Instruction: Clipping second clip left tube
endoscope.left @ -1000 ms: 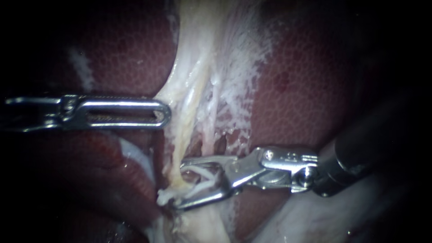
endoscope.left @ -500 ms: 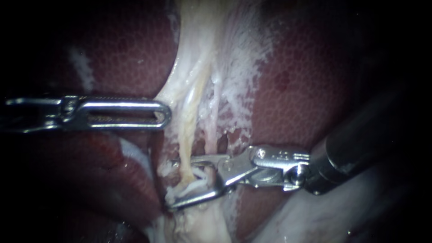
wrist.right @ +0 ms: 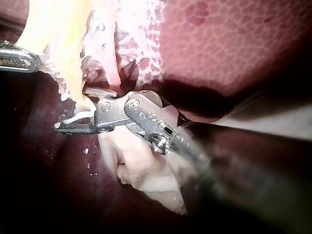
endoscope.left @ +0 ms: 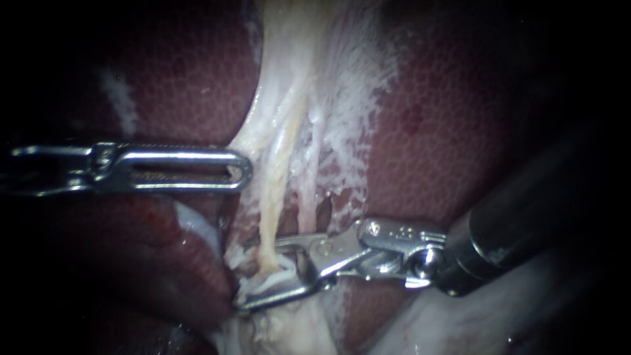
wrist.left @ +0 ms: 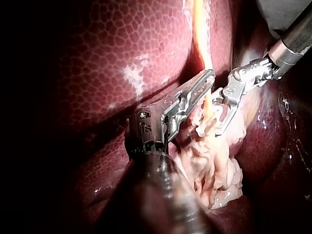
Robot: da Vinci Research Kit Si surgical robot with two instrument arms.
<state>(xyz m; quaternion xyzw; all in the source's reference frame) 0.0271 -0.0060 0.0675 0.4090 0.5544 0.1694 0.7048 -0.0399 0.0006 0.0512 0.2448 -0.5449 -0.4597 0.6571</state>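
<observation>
1. The left tube (endoscope.left: 273, 190) is the yellowish strand that runs from 12 o'clock down the middle of the endoscope view. It crosses the dark red liver (endoscope.left: 447, 131) and ends towards 6 o'clock.
2. A thinner pale strand (endoscope.left: 309, 190) lies just beside it on the 3 o'clock side.
3. The right instrument (endoscope.left: 244, 276) comes in from 4 o'clock. Its claw stands apart around the lower end of the left tube, one half above it and one half below.
4. A white clip (endoscope.left: 266, 281) sits in that claw against both halves, so the claw grips the clip with the tube inside it.
5. The left instrument (endoscope.left: 240, 169) reaches in level from 9 o'clock. Its slotted claw is closed, and its tip holds the edge of the pale tissue beside the tube, above the clip.
6. In the left wrist view, the left instrument (wrist.left: 210, 74) lies beside the tube (wrist.left: 202, 44). The right instrument (wrist.left: 214, 119) is just ahead of it, carrying the clip (wrist.left: 201, 129).
7. In the right wrist view, the right instrument (wrist.right: 73, 109) has the clip (wrist.right: 80, 116) at the foot of the tube (wrist.right: 63, 58).
</observation>
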